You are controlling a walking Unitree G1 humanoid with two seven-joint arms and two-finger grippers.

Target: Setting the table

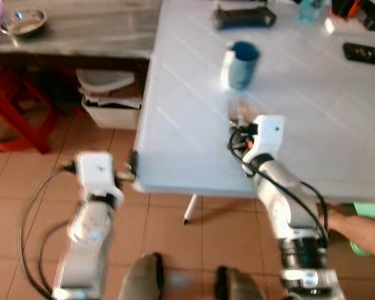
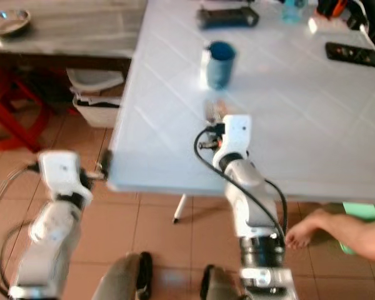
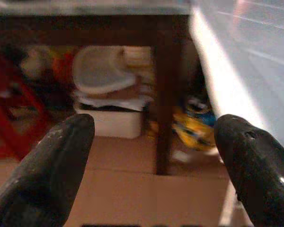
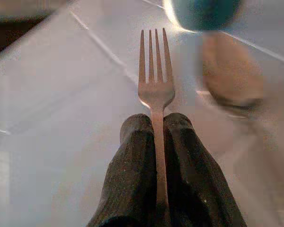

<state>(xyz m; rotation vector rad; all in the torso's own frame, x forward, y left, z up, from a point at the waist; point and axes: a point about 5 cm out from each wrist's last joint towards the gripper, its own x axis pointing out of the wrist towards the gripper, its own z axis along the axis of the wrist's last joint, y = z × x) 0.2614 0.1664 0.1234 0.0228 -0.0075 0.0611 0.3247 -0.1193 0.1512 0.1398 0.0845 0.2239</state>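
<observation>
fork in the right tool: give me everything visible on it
The fork looks like metal, with four straight tines and a slim handle. The right tool is shut on the handle, one black finger on each side. Tines point forward over the white table, toward the blue cup. Whether it touches the table is unclear.

The right arm [image 2: 237,165] reaches over the near edge of the white table [image 2: 312,119], toward a blue cup [image 2: 219,64]; the left arm [image 2: 56,200] hangs over tiled floor [image 2: 150,231].

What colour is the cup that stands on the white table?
The cup is blue; the left eye view shows it best.
</observation>
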